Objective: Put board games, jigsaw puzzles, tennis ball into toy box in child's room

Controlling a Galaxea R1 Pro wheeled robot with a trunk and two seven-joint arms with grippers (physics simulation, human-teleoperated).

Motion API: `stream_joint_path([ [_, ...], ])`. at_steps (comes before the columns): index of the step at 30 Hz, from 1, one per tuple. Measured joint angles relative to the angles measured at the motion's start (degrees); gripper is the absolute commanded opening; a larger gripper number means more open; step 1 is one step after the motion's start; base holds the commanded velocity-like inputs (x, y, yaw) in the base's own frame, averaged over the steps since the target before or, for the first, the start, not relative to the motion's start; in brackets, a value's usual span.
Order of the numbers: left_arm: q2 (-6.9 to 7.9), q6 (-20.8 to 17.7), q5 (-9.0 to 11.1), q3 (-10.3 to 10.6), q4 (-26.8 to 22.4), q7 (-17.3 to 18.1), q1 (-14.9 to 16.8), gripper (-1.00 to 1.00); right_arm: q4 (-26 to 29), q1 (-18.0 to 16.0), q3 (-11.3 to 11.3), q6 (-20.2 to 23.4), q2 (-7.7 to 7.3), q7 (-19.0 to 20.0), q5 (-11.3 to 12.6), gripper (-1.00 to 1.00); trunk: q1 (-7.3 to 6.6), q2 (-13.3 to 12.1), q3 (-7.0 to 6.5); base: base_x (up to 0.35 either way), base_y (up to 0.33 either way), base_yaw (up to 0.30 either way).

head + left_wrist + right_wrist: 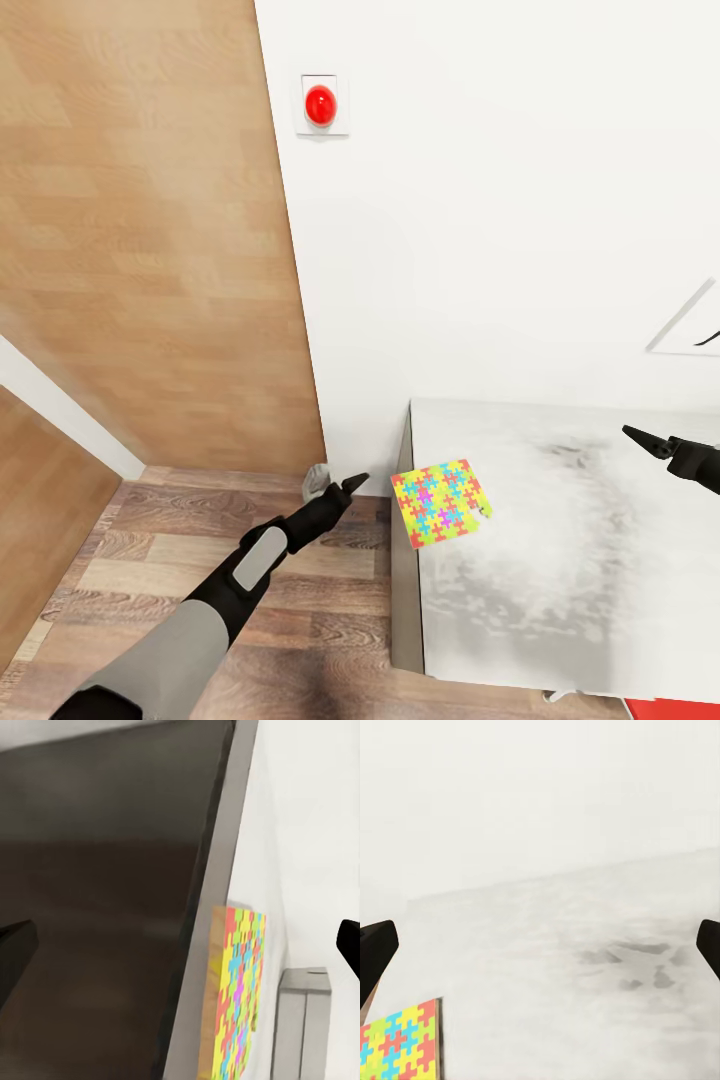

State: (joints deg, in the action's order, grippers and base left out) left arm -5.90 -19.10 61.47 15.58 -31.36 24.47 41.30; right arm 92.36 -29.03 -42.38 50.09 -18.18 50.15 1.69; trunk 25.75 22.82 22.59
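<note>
One jigsaw puzzle [440, 502] lies flat on the table [560, 560], at its left edge with a corner slightly over the side. The puzzle [236, 990] also shows in the left wrist view, and its corner [401, 1044] in the right wrist view. My left gripper [355, 483] hovers over the floor just left of the table edge, pointing at the puzzle. Its fingers [15, 945] stand wide apart, open and empty. My right gripper [640, 437] hangs above the table's right part, away from the puzzle, its fingers [375, 954] also wide apart and empty.
A white wall with a red round button [320, 105] rises behind the table. The brown wooden door [150, 250] stands to the left, over wood-plank floor [200, 540]. A small grey object [314, 484] sits on the floor by the wall. A picture frame [690, 320] hangs at the right.
</note>
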Motion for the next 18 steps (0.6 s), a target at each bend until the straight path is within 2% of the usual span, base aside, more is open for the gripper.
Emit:
stream_joint_path([
  [12, 0.06, 0.00, -0.05, -0.23, 0.18, 0.00, 0.11, 1.00, 0.00, 0.00, 0.00, 0.00, 0.00, 0.00, 0.01, 1.00, 0.00, 0.00, 0.00, 0.000, 0.000, -0.001],
  [18, 0.03, 0.00, -0.06, -0.27, 0.21, 0.01, 0.13, 1.00, 0.00, 0.00, 0.00, 0.00, 0.00, 0.00, 0.01, 1.00, 0.00, 0.00, 0.00, 0.000, 0.000, -0.058],
])
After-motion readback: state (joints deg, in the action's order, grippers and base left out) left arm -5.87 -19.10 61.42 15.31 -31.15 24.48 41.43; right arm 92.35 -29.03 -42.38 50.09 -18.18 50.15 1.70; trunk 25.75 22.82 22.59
